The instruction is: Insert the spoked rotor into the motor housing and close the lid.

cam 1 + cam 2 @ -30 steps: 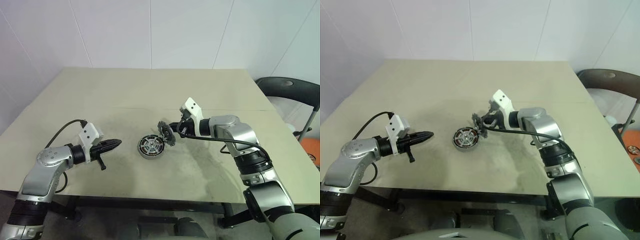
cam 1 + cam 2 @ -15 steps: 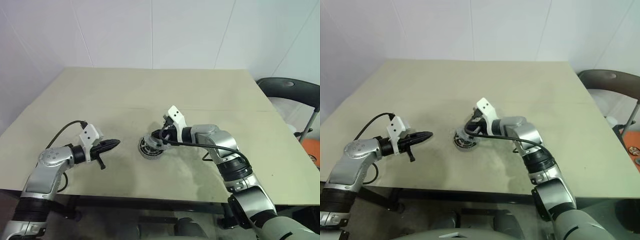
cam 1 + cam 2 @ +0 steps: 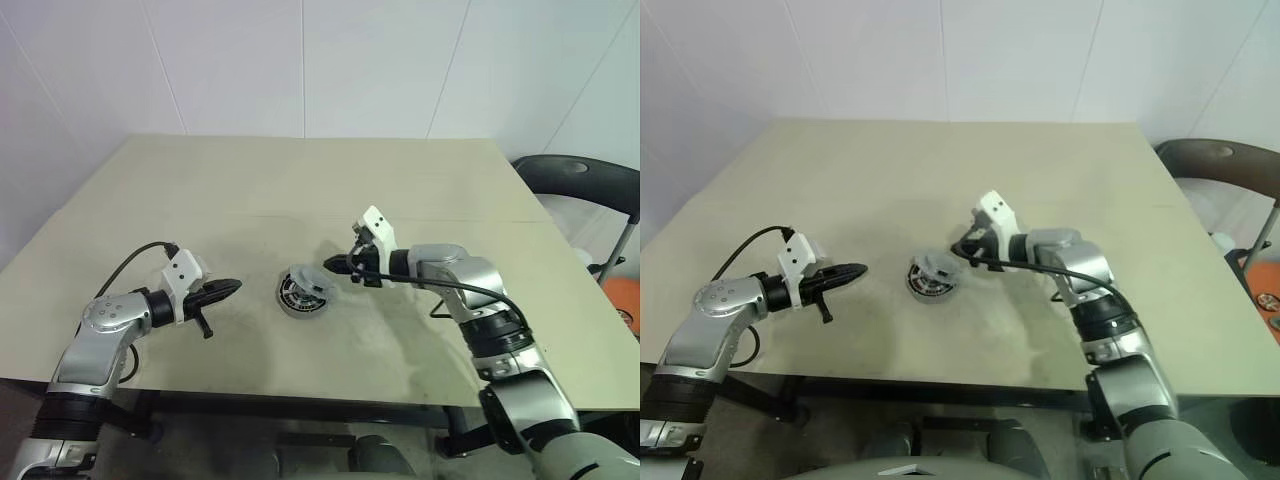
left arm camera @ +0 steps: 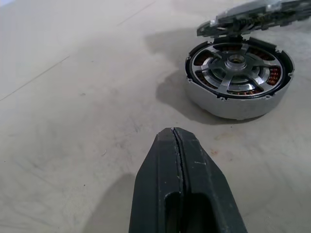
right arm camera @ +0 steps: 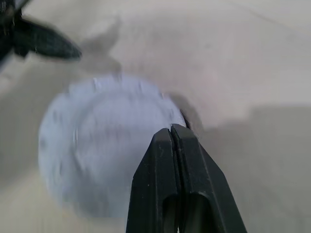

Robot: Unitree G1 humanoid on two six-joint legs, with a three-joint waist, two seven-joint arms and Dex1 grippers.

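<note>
The motor housing (image 4: pixel 228 99) sits mid-table, a round grey puck with copper windings. Inside it lies the spoked rotor (image 4: pixel 232 68), silver spokes around a central hub. The lid (image 3: pixel 313 280) hangs tilted low over the housing, still ajar on its hinge, and its pale outer face (image 5: pixel 102 145) is turned up. My right gripper (image 3: pixel 332 267) is shut and empty, its tips just right of the lid's raised edge. To the left of the housing my left gripper (image 3: pixel 232 287) hovers apart from it, shut on nothing, pointing toward it.
The beige table (image 3: pixel 300 190) stretches wide behind and around the housing. A dark chair (image 3: pixel 580 175) stands past the table's right edge. A black cable (image 3: pixel 130 260) loops from my left wrist.
The lid, upright by my right gripper a second ago, has swung down over the housing. My right gripper went left over it, then drew back right. The left arm stayed put.
</note>
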